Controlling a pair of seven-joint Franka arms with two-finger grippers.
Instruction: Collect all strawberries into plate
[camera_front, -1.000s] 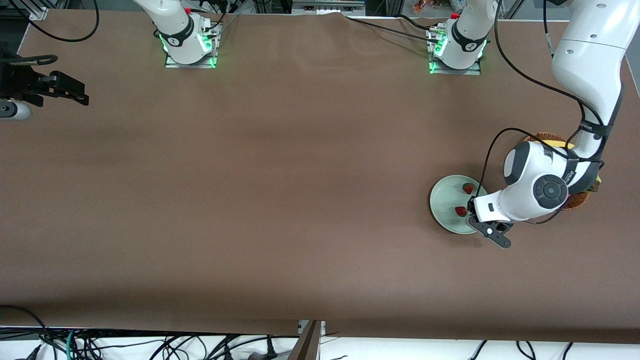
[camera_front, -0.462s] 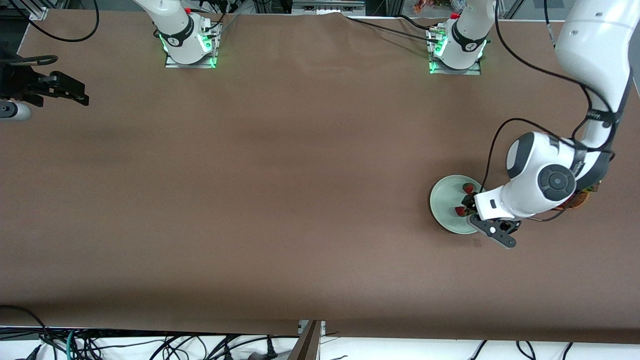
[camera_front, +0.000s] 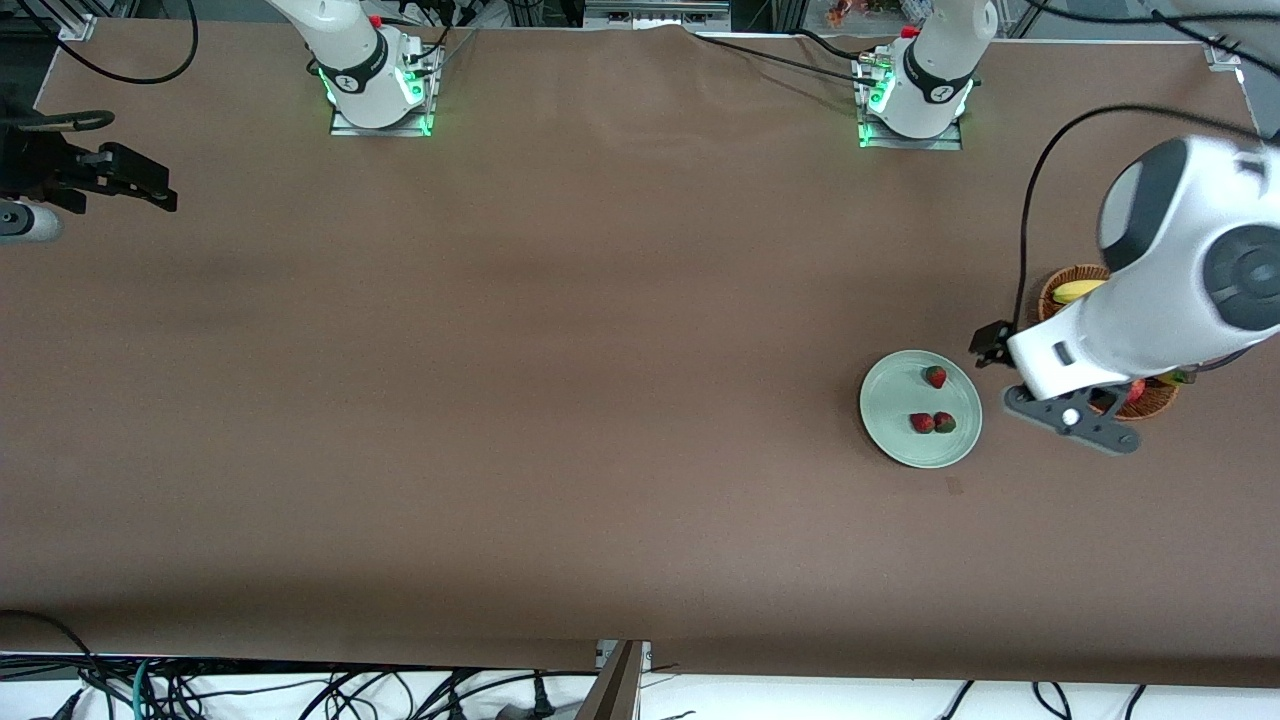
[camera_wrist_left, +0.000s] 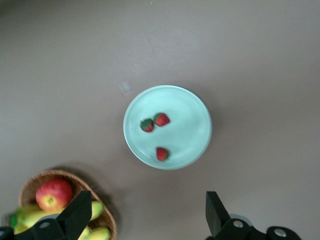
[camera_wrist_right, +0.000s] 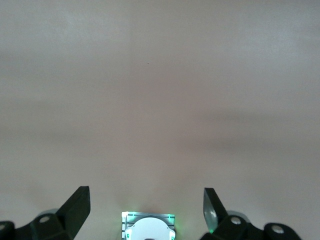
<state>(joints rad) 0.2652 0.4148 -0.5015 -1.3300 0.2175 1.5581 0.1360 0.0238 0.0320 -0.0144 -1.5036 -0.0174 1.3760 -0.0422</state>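
Note:
The pale mint-green plate (camera_front: 893, 398) lies toward the left arm's end of the table. Three strawberries lie on it: one alone (camera_front: 935, 376), and two side by side (camera_front: 921, 423) (camera_front: 944, 422) nearer the front camera. My left gripper (camera_front: 990, 345) is open and empty, raised high over the table between the plate and the basket. The left wrist view shows the plate (camera_wrist_left: 186, 106) with the berries (camera_wrist_left: 161, 119) (camera_wrist_left: 147, 125) (camera_wrist_left: 162, 153) far below my left gripper (camera_wrist_left: 147, 216). My right gripper (camera_front: 150, 190) (camera_wrist_right: 146, 210) waits open and empty at the right arm's end.
A brown wicker basket (camera_front: 1062, 276) (camera_wrist_left: 30, 181) with a banana (camera_front: 1078, 290) and a red apple (camera_wrist_left: 52, 194) stands beside the plate, toward the left arm's end, partly under the left arm. The right arm's base (camera_wrist_right: 148, 227) shows in the right wrist view.
My left gripper was low over the plate; it has let a third strawberry go beside the nearer one, risen high and drawn back toward the basket. The right arm has not moved.

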